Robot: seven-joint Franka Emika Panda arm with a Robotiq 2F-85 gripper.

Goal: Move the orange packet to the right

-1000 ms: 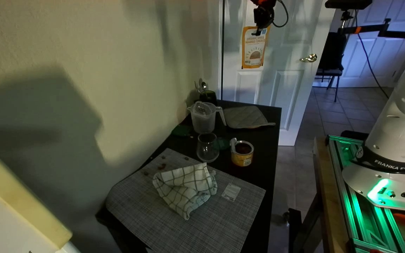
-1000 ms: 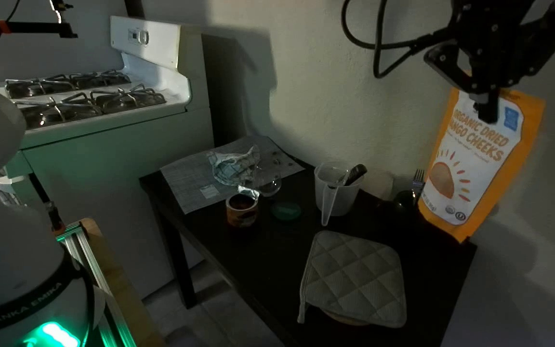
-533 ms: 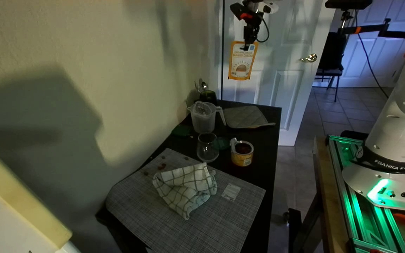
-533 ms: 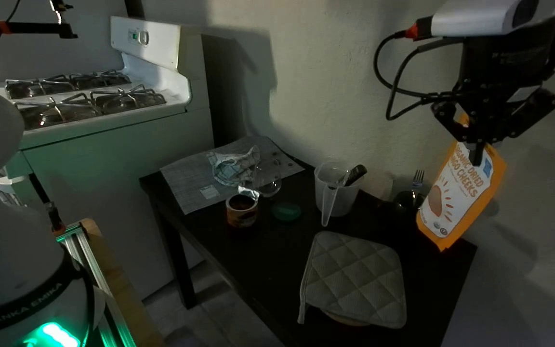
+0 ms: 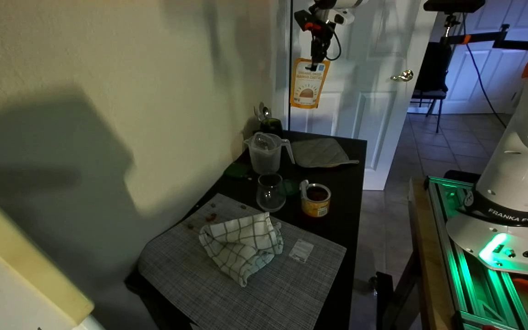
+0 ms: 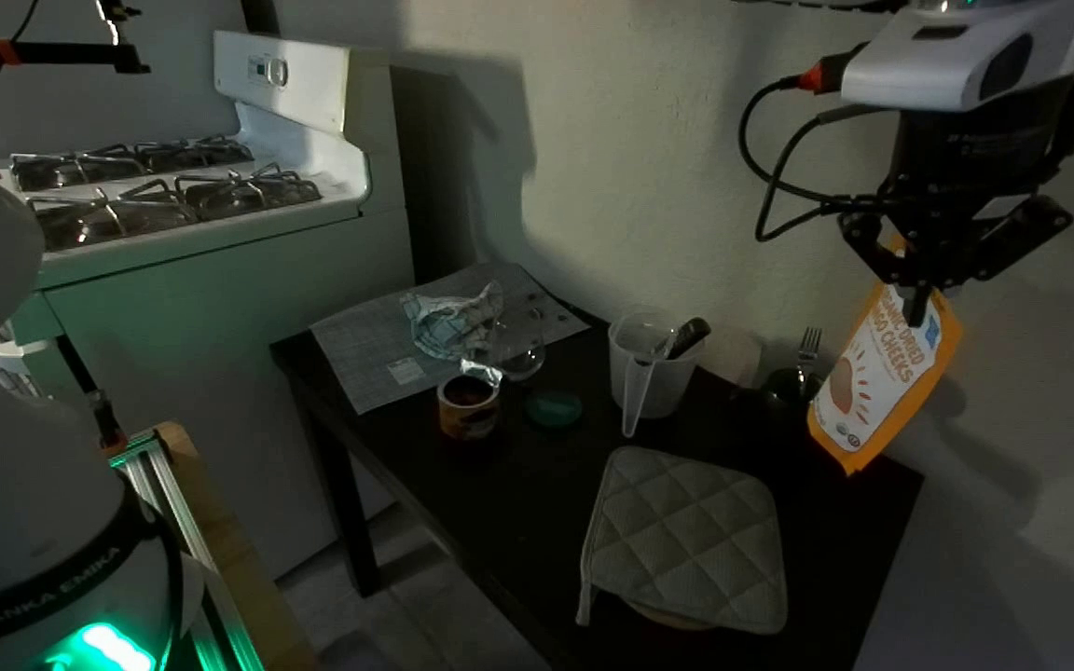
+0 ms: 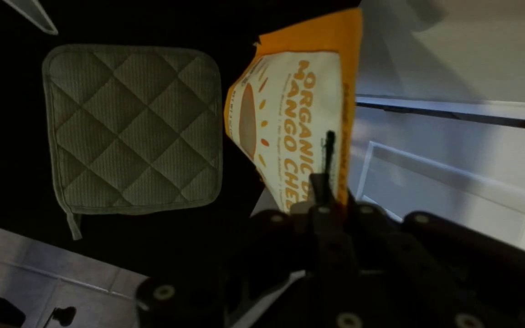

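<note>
A pale wall (image 5: 163, 59) is filling much of the background, broad shadows lying across it. A white panelled door (image 5: 355, 87) is standing behind the scene in an exterior view, and a white stove (image 6: 229, 308) with dark grates is standing in an exterior view too. The robot arm (image 5: 514, 165) is moving down with green light glowing at its foot, and a dark desk (image 6: 509, 503) is standing between it and the wall. A grey woven placemat (image 5: 273, 295) is covering one end of the desk, with a checked cloth (image 5: 243, 245) lying crumpled on top. Toward the opposite end a quilted pot holder (image 6: 686, 540) is lying flat. A clear jug (image 6: 669, 387) is standing near the wall, a dark-handled tool (image 6: 689, 336) leaning inside it.

The orange packet (image 6: 884, 377) is hanging in the air, tilted, at the pot holder's end of the desk; the views are leaving unclear whether it is hanging over the top or past the edge. The jaws are pinching it by its upper part, one tip showing dark against the white label in the wrist view.

A drinking glass (image 5: 271, 195) is standing by the placemat's edge, and an opened can (image 5: 315, 206) is standing near it. A dark green cup (image 5: 272, 125) is holding a fork (image 6: 809, 345) upright near the jug. A green disc (image 6: 554, 408) is lying near the can. A white slip (image 5: 301, 250) is lying near the cloth.
</note>
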